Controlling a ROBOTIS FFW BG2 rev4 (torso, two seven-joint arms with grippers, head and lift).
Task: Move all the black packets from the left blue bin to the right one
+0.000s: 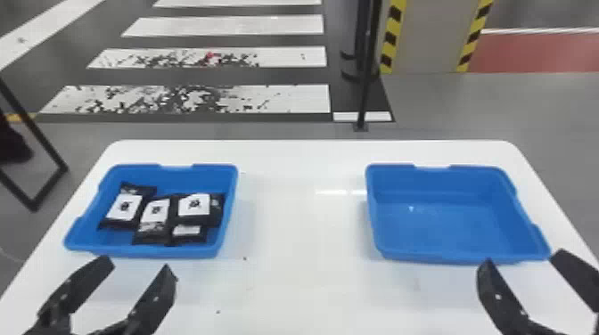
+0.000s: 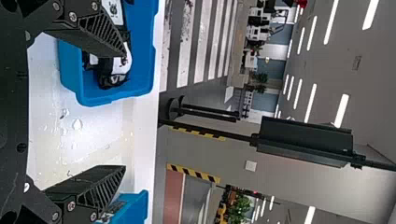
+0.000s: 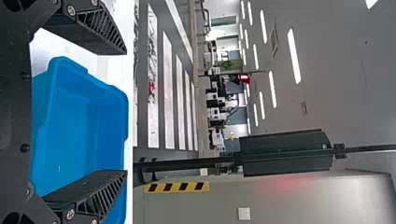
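Because the black packets (image 1: 153, 214) lie close together in the left blue bin (image 1: 96, 250), at the middle left of the head view, I judge that the first pick is the step in hand. I would begin with the outer packet (image 1: 124, 207) at the heap's left side, bring the fingers down along its two long edges, and close gently, so that its neighbour is not dragged along. The bin wall is near, so a steep descent seems safer. The packets look flat and pillow-like, of shiny, wrinkled black film with white labels; probably they bend when squeezed. The bin is smooth blue plastic with sloping walls and rounded corners. My left gripper (image 1: 137, 263), at the lower left, is released, its fingers apart. My right gripper (image 1: 523, 258), at the lower right, is also spread and holds nothing, beside the right blue bin (image 1: 445, 227) on the glossy white table (image 1: 303, 285).
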